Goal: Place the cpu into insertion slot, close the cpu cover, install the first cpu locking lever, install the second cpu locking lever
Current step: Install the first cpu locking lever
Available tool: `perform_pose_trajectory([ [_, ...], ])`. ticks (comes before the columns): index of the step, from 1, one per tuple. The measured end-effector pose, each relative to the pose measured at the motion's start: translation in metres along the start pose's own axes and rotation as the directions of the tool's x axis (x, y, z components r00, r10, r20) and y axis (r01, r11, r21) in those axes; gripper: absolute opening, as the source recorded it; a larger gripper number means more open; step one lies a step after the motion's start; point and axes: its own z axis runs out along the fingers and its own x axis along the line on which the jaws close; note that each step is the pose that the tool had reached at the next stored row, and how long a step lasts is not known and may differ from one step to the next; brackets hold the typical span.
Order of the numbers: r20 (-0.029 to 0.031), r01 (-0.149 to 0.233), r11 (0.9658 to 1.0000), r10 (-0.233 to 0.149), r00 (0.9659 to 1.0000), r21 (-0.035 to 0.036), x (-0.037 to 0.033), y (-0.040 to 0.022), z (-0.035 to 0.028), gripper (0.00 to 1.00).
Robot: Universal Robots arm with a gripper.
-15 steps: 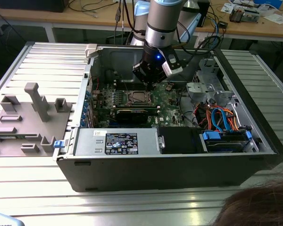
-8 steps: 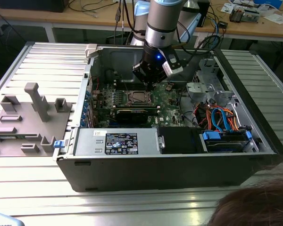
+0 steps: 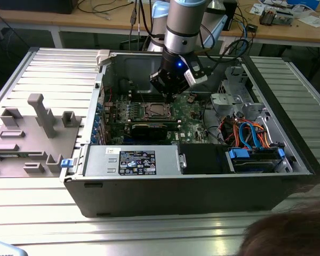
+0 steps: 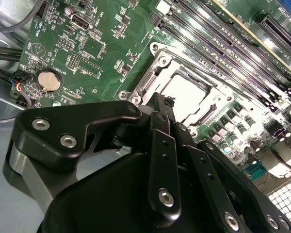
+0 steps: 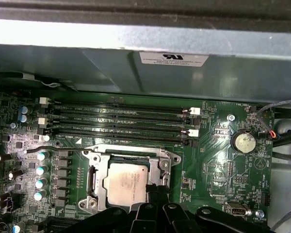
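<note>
pretty even overhead room light; first wrist view has a blown-out white band along the case wall (image 5: 136, 34), second wrist view gets glare on the memory slots (image 4: 223, 43), gripper (image 4: 160, 160) soft up close

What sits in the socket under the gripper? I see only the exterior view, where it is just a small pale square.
Observer: In the first wrist view the cpu lies flat, silver top up, inside the cut-out of the cpu cover.
Operator: Where is the gripper against it?
Observer: In the second wrist view the gripper stands at the cover's edge, near one corner of the chip; I cannot tell if it touches.
Operator: Anything else near?
Observer: A round coin battery lies on the green board, apart from the socket.
</note>
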Motion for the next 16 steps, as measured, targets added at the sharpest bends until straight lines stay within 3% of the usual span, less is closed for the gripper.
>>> perform_pose_trajectory([
  [5, -0.0002, 0.019, 0.9998, -0.019, 0.9998, -0.0006, 0.0000, 0.0000, 0.0000, 0.11],
  [7, 0.0015, 0.022, 0.9996, -0.022, 0.9998, -0.0176, 0.0004, 0.0000, 0.0001, 0.11],
  [9, 0.0018, 0.021, 0.9996, -0.021, 0.9998, -0.0194, 0.0012, 0.0002, 0.0003, 0.11],
  [11, 0.0020, 0.012, 0.9998, -0.012, 0.9999, -0.0179, 0.0024, 0.0002, 0.0007, 0.11],
  [14, 0.0017, -0.011, 0.9999, 0.011, 0.9999, -0.0050, 0.0025, 0.0002, 0.0015, 0.11],
  [16, 0.0015, -0.015, 0.9999, 0.015, 0.9999, -0.0032, 0.0025, 0.0001, 0.0015, 0.11],
])
